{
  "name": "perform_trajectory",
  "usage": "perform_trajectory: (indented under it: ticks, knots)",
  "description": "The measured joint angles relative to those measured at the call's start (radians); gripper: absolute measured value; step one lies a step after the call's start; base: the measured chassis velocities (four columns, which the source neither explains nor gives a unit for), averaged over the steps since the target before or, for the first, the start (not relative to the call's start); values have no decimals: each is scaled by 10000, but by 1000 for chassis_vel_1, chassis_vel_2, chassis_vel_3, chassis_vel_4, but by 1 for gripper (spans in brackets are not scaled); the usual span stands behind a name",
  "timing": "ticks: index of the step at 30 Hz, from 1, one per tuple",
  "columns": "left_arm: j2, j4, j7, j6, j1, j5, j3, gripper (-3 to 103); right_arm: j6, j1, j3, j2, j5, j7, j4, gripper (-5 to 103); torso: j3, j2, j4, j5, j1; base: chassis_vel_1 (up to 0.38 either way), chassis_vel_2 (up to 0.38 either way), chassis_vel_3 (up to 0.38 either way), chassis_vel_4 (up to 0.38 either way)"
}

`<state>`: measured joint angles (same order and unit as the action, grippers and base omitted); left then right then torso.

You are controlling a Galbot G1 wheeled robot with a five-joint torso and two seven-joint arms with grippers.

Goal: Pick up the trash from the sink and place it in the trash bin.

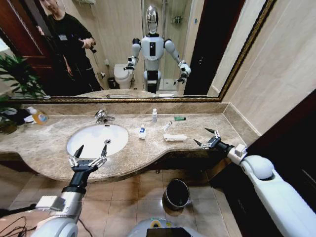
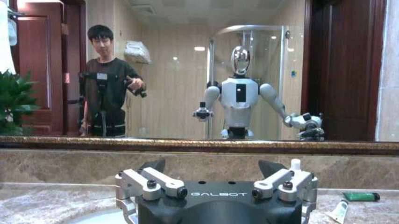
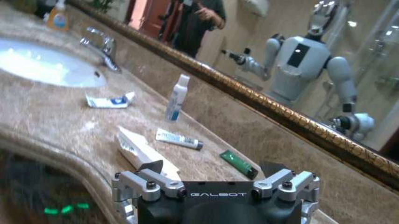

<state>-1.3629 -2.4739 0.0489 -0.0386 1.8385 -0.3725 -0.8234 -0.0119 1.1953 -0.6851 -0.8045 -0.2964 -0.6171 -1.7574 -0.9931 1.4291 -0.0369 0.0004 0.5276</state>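
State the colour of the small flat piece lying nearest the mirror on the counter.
Green with a black end: the small flat piece, clearest in the right wrist view.

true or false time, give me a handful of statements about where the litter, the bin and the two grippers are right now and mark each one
1. The trash bin stands on the floor below the counter. True.
2. The small white bottle lies flat inside the sink. False: it stands upright on the counter, near the back wall.
3. The left gripper is open, at the sink's front edge. True.
4. The right gripper is shut on the white tube. False: it is open and holds nothing, at the counter's right end.
5. The small green piece lies on the counter, right of the white bottle. True.
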Motion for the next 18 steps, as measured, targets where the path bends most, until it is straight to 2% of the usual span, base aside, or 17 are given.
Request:
perform_trajectory:
  ticks: [6,10,16,18]
  knots:
    - [0,0,0,0,0,0,0,100,-121,-633,539,733,155,-365,614,100,0,0,1,-2,0,0,0,0,0]
    - [0,0,0,0,0,0,0,100,-110,-1346,1157,1180,251,-996,1035,100,0,0,1,-6,0,0,0,0,0]
    - [0,0,0,0,0,0,0,100,278,-1952,1999,1245,257,-1053,1197,100,0,0,1,-4,0,0,0,0,0]
    - [0,0,0,0,0,0,0,100,389,-2299,2536,1056,378,-1031,1344,100,0,0,0,-3,0,0,0,0,0]
